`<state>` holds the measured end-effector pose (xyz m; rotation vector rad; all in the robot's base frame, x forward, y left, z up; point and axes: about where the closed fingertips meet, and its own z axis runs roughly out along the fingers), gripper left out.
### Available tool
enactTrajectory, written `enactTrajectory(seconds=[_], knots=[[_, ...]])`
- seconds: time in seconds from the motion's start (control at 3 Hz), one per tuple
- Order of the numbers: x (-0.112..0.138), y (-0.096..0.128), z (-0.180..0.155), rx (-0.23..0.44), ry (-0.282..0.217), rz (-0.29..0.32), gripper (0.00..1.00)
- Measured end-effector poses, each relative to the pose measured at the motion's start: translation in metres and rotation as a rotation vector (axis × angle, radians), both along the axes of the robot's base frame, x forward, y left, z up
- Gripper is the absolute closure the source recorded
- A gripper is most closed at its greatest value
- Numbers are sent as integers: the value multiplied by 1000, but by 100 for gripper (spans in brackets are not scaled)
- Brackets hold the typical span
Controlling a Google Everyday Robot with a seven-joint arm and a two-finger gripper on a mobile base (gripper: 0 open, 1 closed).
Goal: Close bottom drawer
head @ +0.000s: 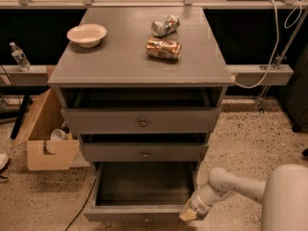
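Low down, near the floor: the gripper (190, 214), on a pale arm (231, 186) reaching in from the right. I cannot tell whether it is open or closed. Immediately to its left is the bottom drawer (130, 212), pulled well out with its deep grey box exposed. The gripper sits at the right end of the drawer's front, touching or just beside it. Above and to the left are the middle drawer (144, 153) and the top drawer (142, 121), both slightly out. High above, on the cabinet top (120, 66), a white bowl (87, 34) to the left and two crushed cans (164, 48). A cardboard box (45, 146) stands well to the left on the floor.
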<state>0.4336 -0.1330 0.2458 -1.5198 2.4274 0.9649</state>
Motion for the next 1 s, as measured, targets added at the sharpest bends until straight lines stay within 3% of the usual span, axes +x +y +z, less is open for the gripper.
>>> enactTrajectory(seconds=[0.33,0.67,1.0], knots=[[-8,-3,-13,-22,-33,-25,100],[-15,12,-37,-50,-80,-21,100],[-15,12,-37,-51,-81,-20,100]])
